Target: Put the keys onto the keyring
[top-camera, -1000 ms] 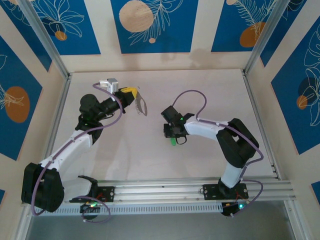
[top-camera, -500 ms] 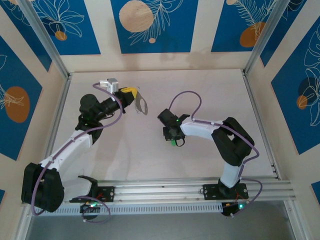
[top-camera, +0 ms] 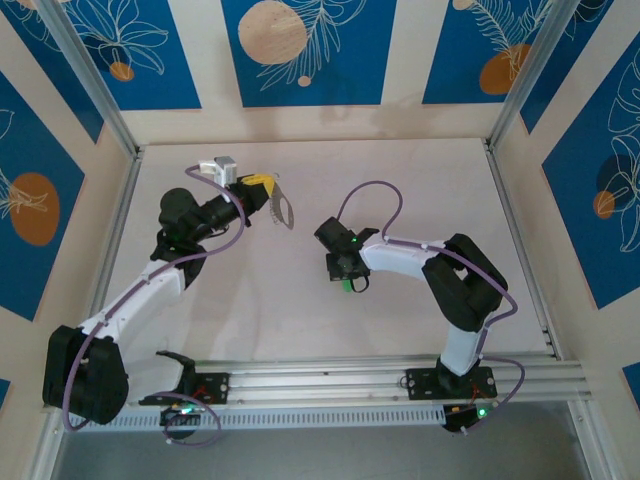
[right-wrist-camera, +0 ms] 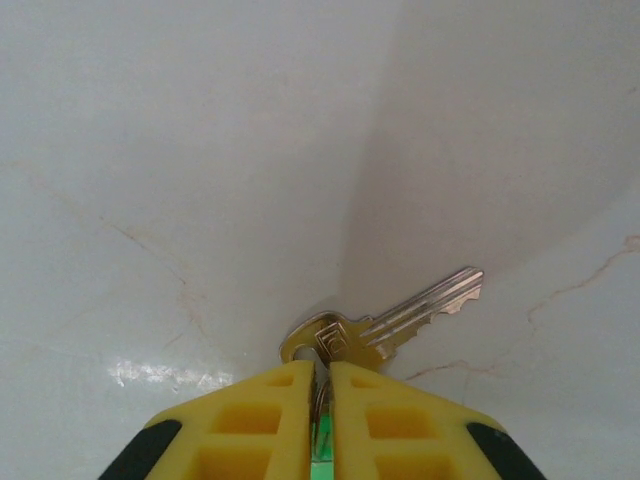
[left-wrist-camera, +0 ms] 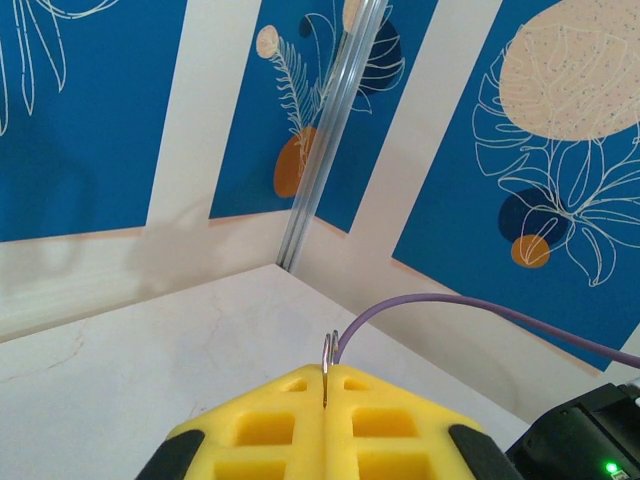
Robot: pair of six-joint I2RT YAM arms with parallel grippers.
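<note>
- The left gripper (left-wrist-camera: 325, 378) has its yellow pads (left-wrist-camera: 265, 430) pressed flat together on the keyring (left-wrist-camera: 328, 352). A thin sliver of the loop's edge pokes up from the seam, and the rest is hidden between the pads.
- In the top view the keyring (top-camera: 283, 210) sticks out past that gripper's tip, slanting toward the right arm. Its fringe of small metal pieces is too fine to make out one by one.
- The right gripper (right-wrist-camera: 322, 368) has its pads (right-wrist-camera: 385, 425) at a narrow slit, pinching the head end of the keys (right-wrist-camera: 405, 315). One silvery blade lies out to the right on the table (right-wrist-camera: 150, 150), its teeth visible.
- The number of keys in the bunch is hard to tell. The heads overlap and run in under the pads, and a bit of green shows low in the slit.
- From above, the keys are a small green speck at the right gripper's tip, mid-table, well apart from the keyring.
- A purple cable (left-wrist-camera: 470, 302) crosses the left wrist view and is cut off at the right edge.
</note>
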